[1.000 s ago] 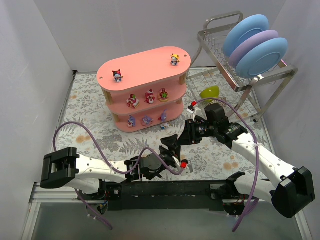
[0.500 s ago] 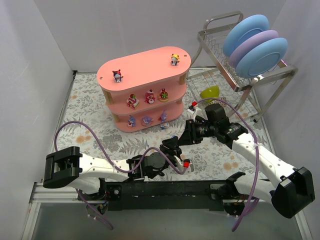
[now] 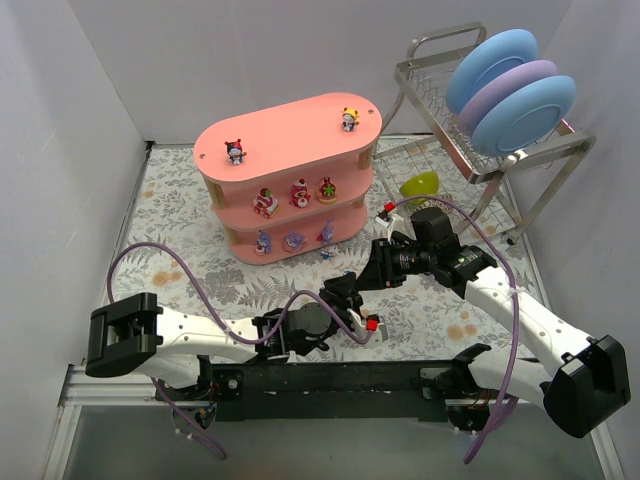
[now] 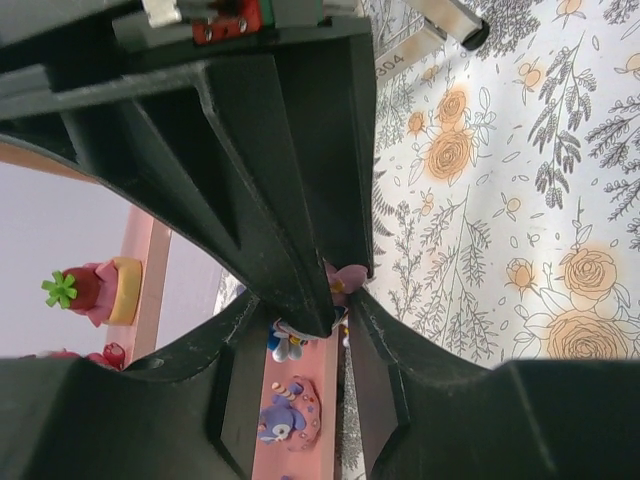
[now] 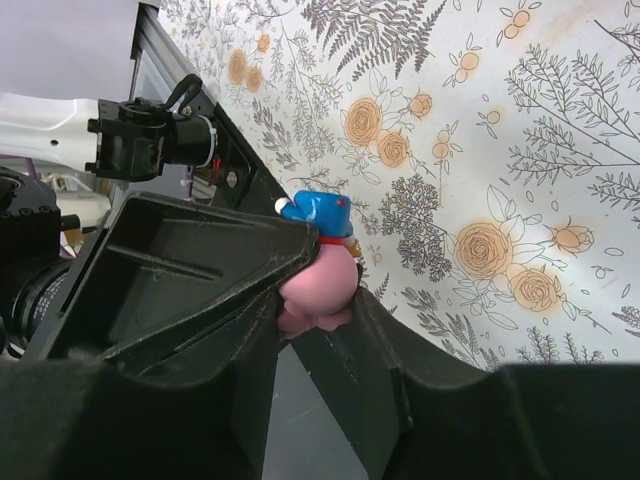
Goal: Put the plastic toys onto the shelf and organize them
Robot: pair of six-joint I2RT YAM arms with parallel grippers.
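Observation:
A blue toy with a pink hat [image 5: 318, 262] hangs upside down, pinched by the hat in my right gripper [image 5: 320, 300]. Over the floral mat in front of the shelf [image 3: 290, 130], my left gripper [image 3: 340, 293] meets my right gripper [image 3: 363, 277]. In the left wrist view the same toy [image 4: 346, 278] sits between my left gripper's [image 4: 305, 305] closed fingers, partly hidden by a right finger. The salmon-pink shelf carries two toys [image 3: 236, 151] on top, three strawberry-like ones [image 3: 299, 194] on the middle board and three purple ones [image 3: 293, 240] on the bottom board.
A metal dish rack [image 3: 440, 120] with blue and purple plates [image 3: 510, 90] stands at the back right. A green bowl [image 3: 421, 184] lies under it. White walls close in the left and back. The shelf's bottom board [image 4: 300, 400] lies just beyond my left fingers.
My left gripper has slid a little toward the right gripper and closed its jaws around the toy held there. The right arm has stayed still.

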